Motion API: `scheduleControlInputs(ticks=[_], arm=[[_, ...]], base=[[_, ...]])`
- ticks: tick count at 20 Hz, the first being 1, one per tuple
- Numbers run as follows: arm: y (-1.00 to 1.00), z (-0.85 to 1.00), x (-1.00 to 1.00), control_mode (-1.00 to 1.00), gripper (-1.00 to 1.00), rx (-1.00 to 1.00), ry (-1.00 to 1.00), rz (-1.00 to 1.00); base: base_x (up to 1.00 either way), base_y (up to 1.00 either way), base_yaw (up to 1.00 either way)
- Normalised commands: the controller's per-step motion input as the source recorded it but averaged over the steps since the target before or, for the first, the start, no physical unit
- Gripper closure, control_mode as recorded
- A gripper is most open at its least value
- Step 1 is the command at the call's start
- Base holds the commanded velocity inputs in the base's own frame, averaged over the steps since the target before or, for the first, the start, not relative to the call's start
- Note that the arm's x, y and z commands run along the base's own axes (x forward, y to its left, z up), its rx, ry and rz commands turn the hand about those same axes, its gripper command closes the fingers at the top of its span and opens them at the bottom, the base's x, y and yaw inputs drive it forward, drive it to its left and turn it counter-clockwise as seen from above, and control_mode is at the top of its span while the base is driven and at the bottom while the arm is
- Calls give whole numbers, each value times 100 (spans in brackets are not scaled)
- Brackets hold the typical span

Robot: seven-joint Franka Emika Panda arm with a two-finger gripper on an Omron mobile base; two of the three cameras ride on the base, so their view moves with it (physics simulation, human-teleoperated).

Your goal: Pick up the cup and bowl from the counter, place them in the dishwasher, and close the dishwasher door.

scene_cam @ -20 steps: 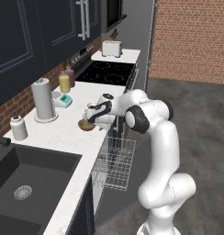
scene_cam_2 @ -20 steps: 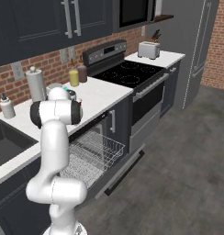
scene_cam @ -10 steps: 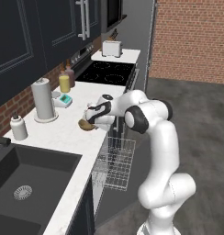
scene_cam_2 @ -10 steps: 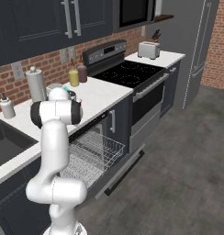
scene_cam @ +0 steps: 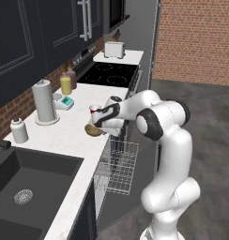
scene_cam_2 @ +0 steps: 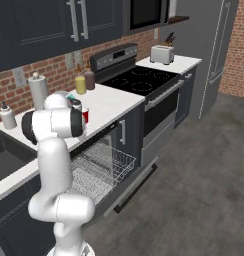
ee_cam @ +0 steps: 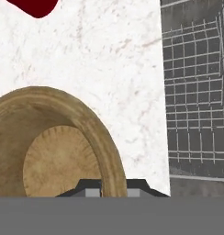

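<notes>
The end effector (ee_cam: 113, 186) is pinched nearly closed on the rim of the wooden bowl (ee_cam: 54, 151), near the worktop (ee_cam: 118, 69) edge. It should be lifted straight, kept level, clear of the red cup (scene_cam: 93, 110).

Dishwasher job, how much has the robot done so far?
Nothing is in the dishwasher rack yet, though the door is down and the rack pulled out. Right now the gripper is shut on the rim of the bowl, which sits on the counter. The cup waits on the counter too. Left: load both, then close the door.
</notes>
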Motion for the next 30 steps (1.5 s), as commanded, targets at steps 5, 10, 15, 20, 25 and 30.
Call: scheduleControlInputs(ticks=[5,10,15,20,25,30], arm=[[-65,23,-100,-100,100,1,-2,1],[-89,24,-96,-100,100,4,-1,2],[-100,8,-83,-100,100,4,0,3],[-49,-35,-27,-100,100,-2,11,4],[-1,-74,2,-100,100,-8,20,9],[0,-70,2,-100,100,-8,16,10]], base=[[0,0,0],[0,0,0],[0,0,0],[0,0,0],[0,0,0],[0,0,0]])
